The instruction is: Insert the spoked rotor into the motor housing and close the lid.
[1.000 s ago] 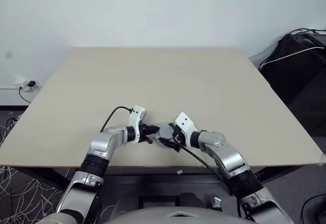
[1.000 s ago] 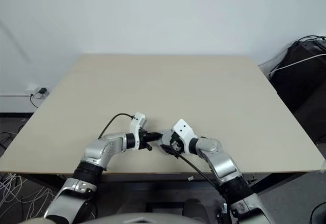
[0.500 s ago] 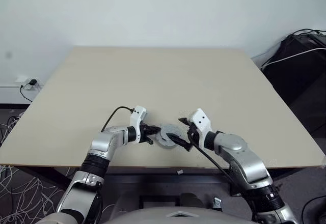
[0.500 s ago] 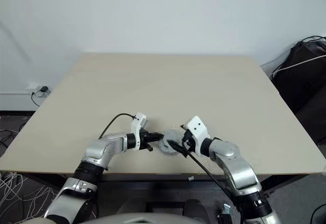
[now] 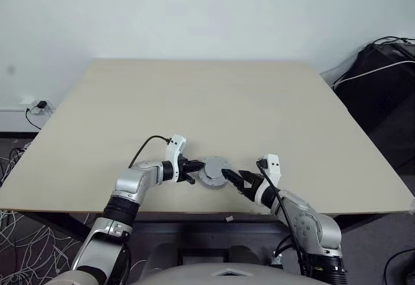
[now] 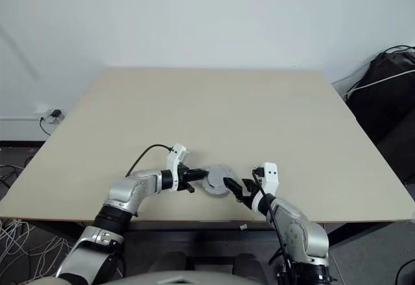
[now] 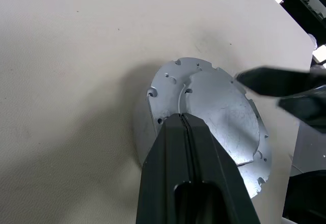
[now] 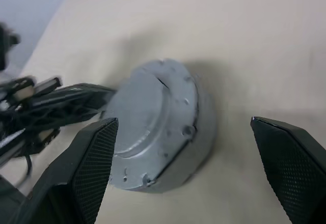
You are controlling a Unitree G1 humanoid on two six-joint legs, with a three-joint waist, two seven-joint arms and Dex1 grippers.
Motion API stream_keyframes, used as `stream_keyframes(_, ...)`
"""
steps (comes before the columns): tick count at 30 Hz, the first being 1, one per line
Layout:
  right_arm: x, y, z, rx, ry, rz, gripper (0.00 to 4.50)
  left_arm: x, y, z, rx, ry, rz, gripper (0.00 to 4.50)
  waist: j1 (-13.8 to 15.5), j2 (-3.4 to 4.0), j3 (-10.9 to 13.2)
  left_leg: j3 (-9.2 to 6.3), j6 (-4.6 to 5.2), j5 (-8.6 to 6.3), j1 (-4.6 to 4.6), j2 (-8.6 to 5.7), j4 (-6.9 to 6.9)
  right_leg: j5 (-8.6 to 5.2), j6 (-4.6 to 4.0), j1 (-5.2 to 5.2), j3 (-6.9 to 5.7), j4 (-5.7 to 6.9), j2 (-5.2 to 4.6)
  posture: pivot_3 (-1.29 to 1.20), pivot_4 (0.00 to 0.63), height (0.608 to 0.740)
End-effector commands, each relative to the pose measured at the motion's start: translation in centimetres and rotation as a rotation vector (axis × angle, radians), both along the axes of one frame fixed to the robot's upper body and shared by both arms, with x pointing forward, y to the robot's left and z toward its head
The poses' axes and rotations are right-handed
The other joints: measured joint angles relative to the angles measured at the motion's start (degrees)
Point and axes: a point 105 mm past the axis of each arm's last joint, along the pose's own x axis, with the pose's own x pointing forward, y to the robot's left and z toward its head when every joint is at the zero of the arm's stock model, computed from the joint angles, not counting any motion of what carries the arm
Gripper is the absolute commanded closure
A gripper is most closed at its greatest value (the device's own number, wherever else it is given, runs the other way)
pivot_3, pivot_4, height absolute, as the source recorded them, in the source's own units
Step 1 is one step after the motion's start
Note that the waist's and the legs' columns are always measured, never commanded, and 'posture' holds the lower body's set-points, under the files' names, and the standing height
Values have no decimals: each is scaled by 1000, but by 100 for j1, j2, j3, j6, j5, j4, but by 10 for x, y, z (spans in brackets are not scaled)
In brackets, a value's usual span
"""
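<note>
The lid [image 5: 213,170] lies flat and closed near the table's front edge, a round silvery-grey cap with its plain side up [image 7: 219,117]. Beneath it, the motor housing shows its side wall, and the spoked rotor is hidden. My left gripper [image 5: 196,166] is shut, and its fingertips [image 7: 182,116] rest on the lid's left rim. My right gripper [image 5: 229,175] stands open at the lid's right rim, not holding it. From the right wrist, the lid [image 8: 147,122] and housing show as a low cylinder with the left gripper [image 8: 61,99] behind it.
The beige table [image 5: 214,103] stretches wide and bare behind the lid. Its front edge [image 5: 194,212] runs just below both grippers. Black equipment with cables [image 5: 382,78] stands off the table's right side, and cables lie on the floor [image 5: 19,252] at the left.
The right gripper has rolled and drawn back to the right, away from the lid. The lid, tilted up a second ago, now lies flat. The left gripper has stayed put.
</note>
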Motion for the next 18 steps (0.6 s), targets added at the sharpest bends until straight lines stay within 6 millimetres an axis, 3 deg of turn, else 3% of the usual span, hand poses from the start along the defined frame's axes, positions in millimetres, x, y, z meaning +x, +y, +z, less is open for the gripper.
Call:
stream_keyframes(1, 7, 2, 1, 76, 38, -37, 39, -8, -9, -4, 11, 19, -46, 4500, -5, 6, -2, 0, -2, -1, 0, 0, 0, 0, 0, 0, 0, 0, -1, 0, 0, 740)
stream_keyframes(10, 8, 13, 5, 316, 122, -42, 39, -10, -7, -6, 16, 22, -37, 4500, -40, 18, -10, 2, -1, 0, 2, 0, -2, 1, 3, 0, -1, 0, 0, 0, 0, 740)
stream_keyframes(18, -6, 29, 19, 455, 161, 68, 39, -11, -6, -6, 16, 25, -35, 4500, -68, 24, -13, 3, 2, 0, -5, -1, -5, 1, 2, -6, 0, -1, 1, 0, 0, 740)
